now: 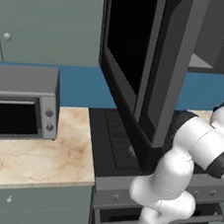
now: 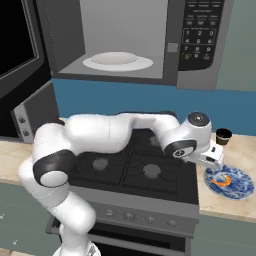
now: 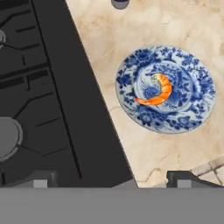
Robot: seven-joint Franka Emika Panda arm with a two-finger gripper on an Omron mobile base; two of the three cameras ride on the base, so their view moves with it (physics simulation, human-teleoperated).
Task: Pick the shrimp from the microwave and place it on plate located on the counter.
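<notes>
An orange shrimp (image 3: pixel 158 91) (image 2: pixel 223 180) lies curled in the middle of the blue-and-white plate (image 3: pixel 197 103) (image 2: pixel 239 185). The plate rests on the beige marble counter (image 3: pixel 175 148) (image 2: pixel 235 206), just right of the stovetop. My gripper (image 3: pixel 113 179) (image 2: pixel 216 161) hovers above the plate's left side, open, its fingertips (image 3: pixel 41 179) spread wide with nothing between them. The microwave (image 2: pixel 200 35) hangs above the stove with its black-glass door (image 1: pixel 137 47) swung open. Inside it sits a white turntable dish (image 2: pixel 117 61) with a pale, pinkish dish on it.
The black stovetop (image 3: pixel 43 87) (image 2: pixel 135 160) lies left of the plate. A dark cup (image 2: pixel 223 136) (image 3: pixel 120 3) stands behind the plate. A silver toaster oven (image 1: pixel 20 107) sits on the counter (image 1: pixel 34 156) left of the stove. My arm stretches across the burners.
</notes>
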